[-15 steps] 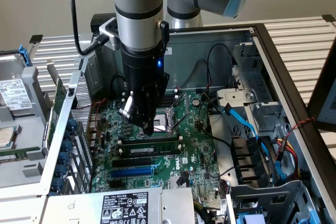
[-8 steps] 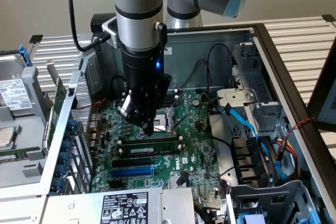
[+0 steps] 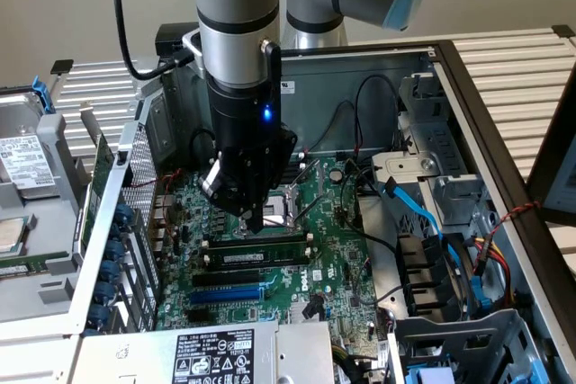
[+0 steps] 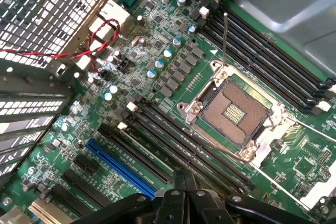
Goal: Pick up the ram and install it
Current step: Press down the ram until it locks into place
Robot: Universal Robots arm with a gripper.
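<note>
Exterior view: the gripper [image 3: 255, 220] is pinched together, tips right above the ram [image 3: 261, 248], which already sits in a black slot on the motherboard [image 3: 337, 263] — not held. I'd press straight down, evenly, so both ends seat. Wrist view: the fingers [image 4: 181, 184] hover over the memory slots [image 4: 184, 148] beside the CPU socket [image 4: 233, 111].

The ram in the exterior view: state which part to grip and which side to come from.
Grip the ram by its long upper edge, near mid-length, pinching across its two flat faces, and come from straight above. It appears to stand on edge among the black memory slots, so probably only that thin top edge is free, with neighbouring slots crowding its sides.
</note>
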